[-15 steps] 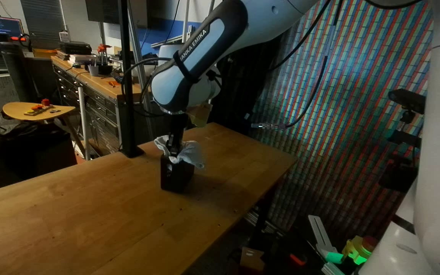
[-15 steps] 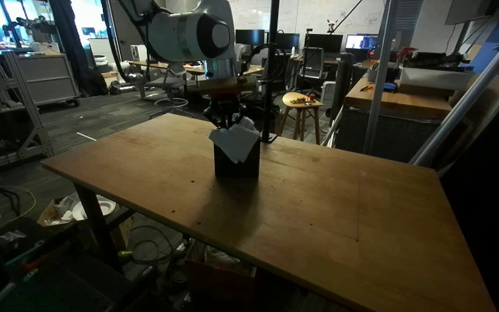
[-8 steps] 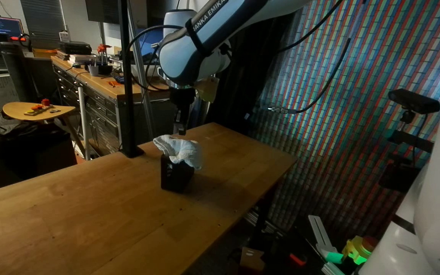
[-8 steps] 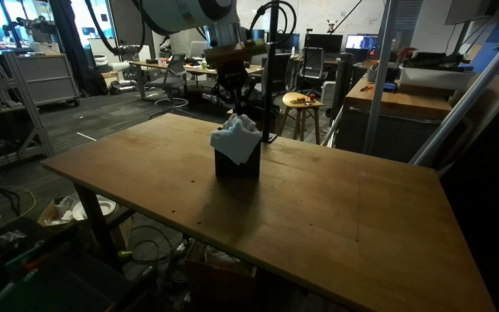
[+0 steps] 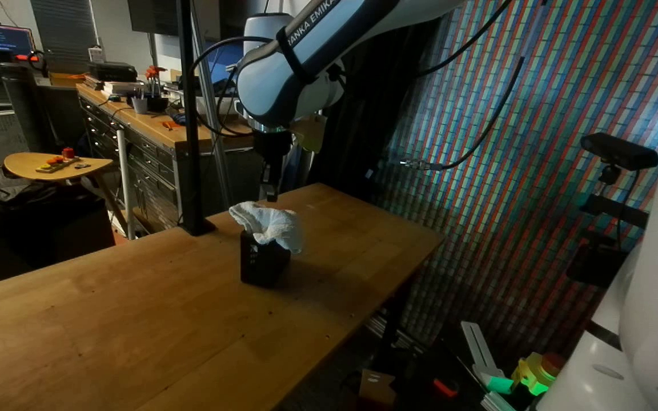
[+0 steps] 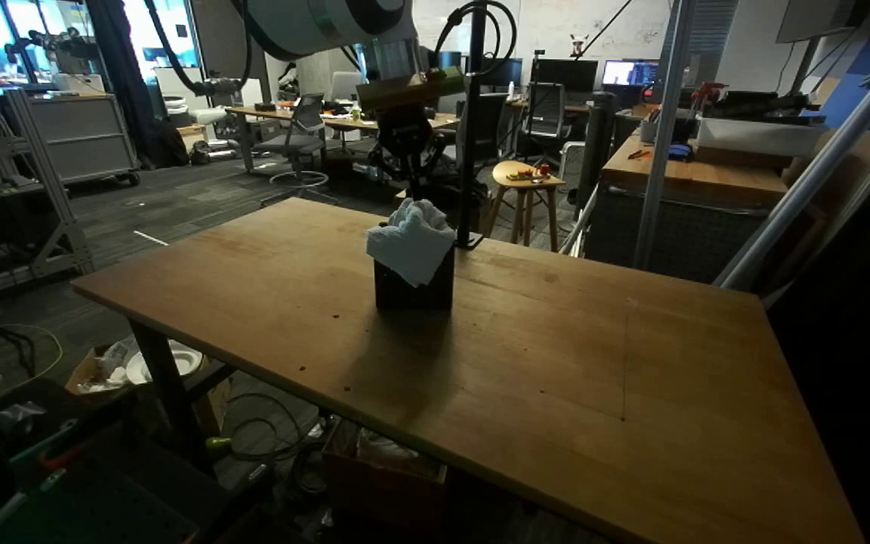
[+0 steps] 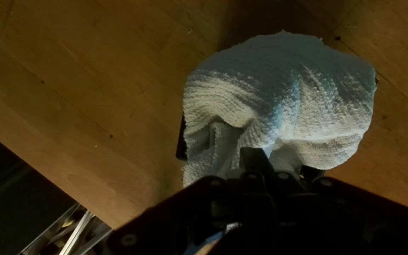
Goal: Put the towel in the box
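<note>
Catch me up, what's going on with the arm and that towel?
A robot arm has its gripper just above a white towel; the gripper is shut and holds nothing. The towel is bunched across the top of a black box on the wooden table, with folds hanging outside. How much is down inside is hidden, so the job looks only partly done.

rumpled towel over black box | jaws together | wooden table below

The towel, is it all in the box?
No: in both exterior views, part of the towel hangs outside the black box. How much is inside, I can't tell.
</note>
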`<control>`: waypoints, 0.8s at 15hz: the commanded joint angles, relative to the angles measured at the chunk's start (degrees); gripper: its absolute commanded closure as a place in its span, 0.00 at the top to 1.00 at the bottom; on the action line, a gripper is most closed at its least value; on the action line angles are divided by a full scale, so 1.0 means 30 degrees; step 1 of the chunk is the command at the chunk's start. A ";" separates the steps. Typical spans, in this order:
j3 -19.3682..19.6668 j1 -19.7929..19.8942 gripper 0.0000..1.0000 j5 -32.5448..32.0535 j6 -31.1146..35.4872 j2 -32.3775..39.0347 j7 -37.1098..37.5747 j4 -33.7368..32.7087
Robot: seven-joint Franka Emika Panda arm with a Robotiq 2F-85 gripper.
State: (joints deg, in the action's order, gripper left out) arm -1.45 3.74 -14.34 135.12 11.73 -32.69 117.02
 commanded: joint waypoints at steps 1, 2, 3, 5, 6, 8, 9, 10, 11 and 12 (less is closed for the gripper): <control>0.0032 -0.0125 0.05 0.0396 -0.0511 0.0252 0.0116 -0.0505; 0.0033 -0.0124 0.05 0.0408 -0.0506 0.0317 0.0162 -0.0499; 0.0064 -0.0140 0.05 0.0329 -0.0537 0.0495 0.0321 -0.0534; 0.0069 -0.0083 0.05 0.0471 -0.0371 0.0923 0.0556 -0.0588; 0.0062 -0.0034 0.05 0.0579 -0.0221 0.1243 0.0642 -0.0666; 0.0089 0.0049 0.05 0.0557 -0.0174 0.1877 0.0757 -0.0925; 0.0096 0.0093 0.05 0.0550 -0.0148 0.2187 0.0840 -0.1081; 0.0105 0.0161 0.05 0.0584 -0.0140 0.2564 0.0894 -0.1357; 0.0115 0.0224 0.05 0.0596 -0.0104 0.2966 0.0943 -0.1655; 0.0110 0.0291 0.05 0.0644 0.0033 0.3451 0.1002 -0.2004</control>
State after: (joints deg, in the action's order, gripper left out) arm -1.35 4.08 -13.75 134.66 18.15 -30.01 114.75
